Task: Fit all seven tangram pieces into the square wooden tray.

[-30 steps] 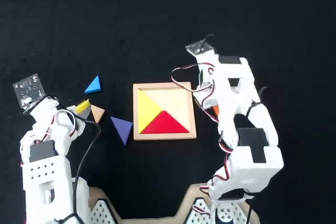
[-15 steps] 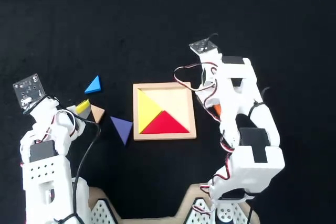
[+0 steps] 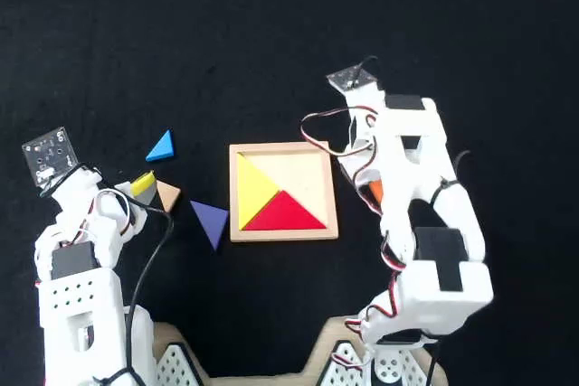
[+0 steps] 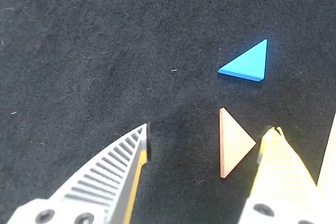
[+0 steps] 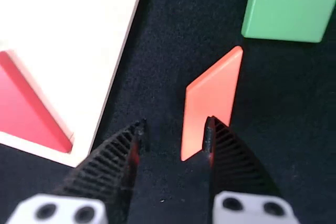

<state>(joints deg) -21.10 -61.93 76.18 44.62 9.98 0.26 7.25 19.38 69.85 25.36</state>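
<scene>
Two pcs in at my remote station: the wooden tray sits mid-bench w/ a large yellow triangle filling its left side. A large red triangle lies along the edge nearest the arm bases, the two meeting edge to edge, and the rest of the tray floor is bare wood. I have the right tool low over the black bench just outside the tray's right rim. Its jaws are apart and astride the near tip of the orange parallelogram, which lies flat on the cloth. One finger looks right up against the pc's edge, though I can't tell if it touches, and the other stands clear. A green piece lies flat just beyond the parallelogram, a narrow gap btwn them. On the tray's other side my left tool hangs wide open, and the tan triangle lies flat btwn its fingers, just beside one of them. The light-blue triangle rests a little farther out, apart from the tan one. The purple triangle lies btwn the tan pc and the tray's left rim, touching neither.
</scene>
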